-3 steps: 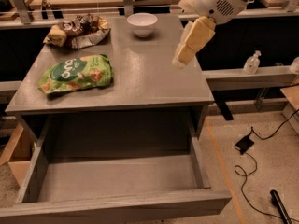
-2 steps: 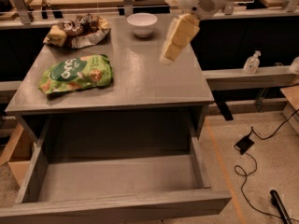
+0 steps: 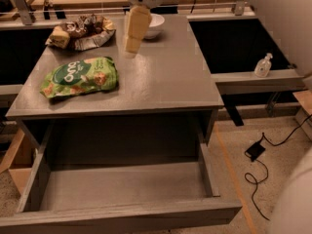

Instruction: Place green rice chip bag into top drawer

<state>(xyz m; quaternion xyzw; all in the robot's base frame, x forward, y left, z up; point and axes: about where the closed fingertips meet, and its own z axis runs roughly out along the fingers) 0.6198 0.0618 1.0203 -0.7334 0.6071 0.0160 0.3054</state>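
Observation:
The green rice chip bag [image 3: 80, 77] lies flat on the left part of the grey table [image 3: 165, 77], near its front edge. The top drawer [image 3: 122, 186] is pulled wide open below the table front and holds nothing. My gripper [image 3: 131, 45] hangs from the white wrist over the back middle of the table. It points down, well above the surface, to the right of and behind the bag, and does not touch it. It holds nothing that I can see.
A brown-and-silver snack bag [image 3: 83, 30] lies at the table's back left. A white bowl [image 3: 153, 26] stands right behind the gripper. A sanitizer bottle [image 3: 263, 65] stands on the ledge to the right. A black adapter [image 3: 254, 151] with a cable lies on the floor at the right.
My gripper has moved left across the back of the table, from the right side to in front of the bowl, closer to the green bag. The bag and drawer have not moved.

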